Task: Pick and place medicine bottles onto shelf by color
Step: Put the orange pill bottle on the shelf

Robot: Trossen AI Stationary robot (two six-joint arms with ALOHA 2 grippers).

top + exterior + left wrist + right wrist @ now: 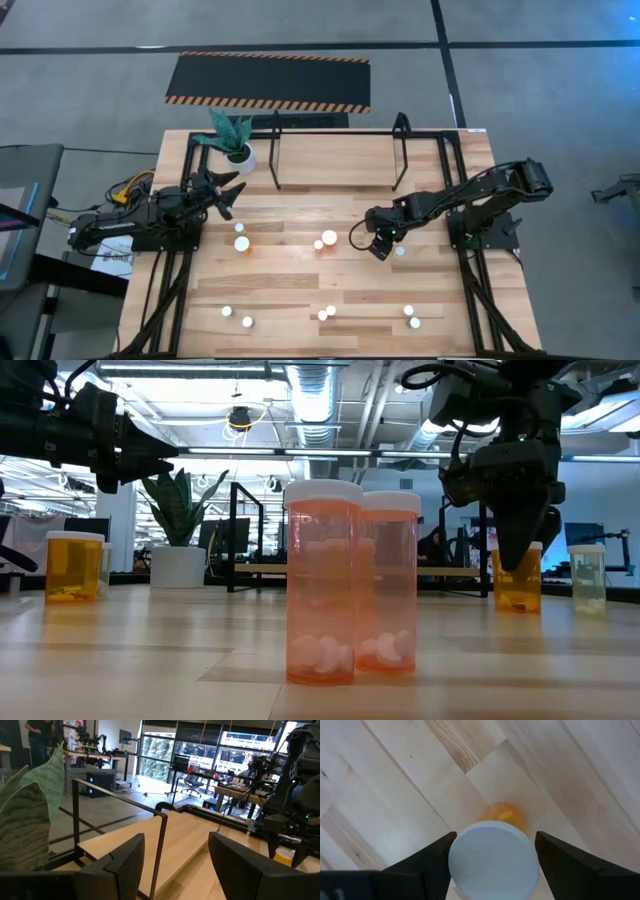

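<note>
My right gripper [380,248] points down over an orange medicine bottle with a white cap [493,860] that stands upright on the table right of centre. Its open fingers stand on either side of the cap, and I see no touch. In the low view the gripper [520,555] hangs at the cap of that bottle [517,588]. A pale bottle [400,250] stands just beside it. My left gripper [230,190] is open and empty at the table's left, near the shelf [340,150], a black tube frame at the far edge.
A white pot with a green plant [235,145] stands by the shelf's left post, close to my left gripper. Other bottles stand mid-table [241,243] [325,240] and several near the front edge [326,312]. Two orange bottles [350,595] stand close to the low camera.
</note>
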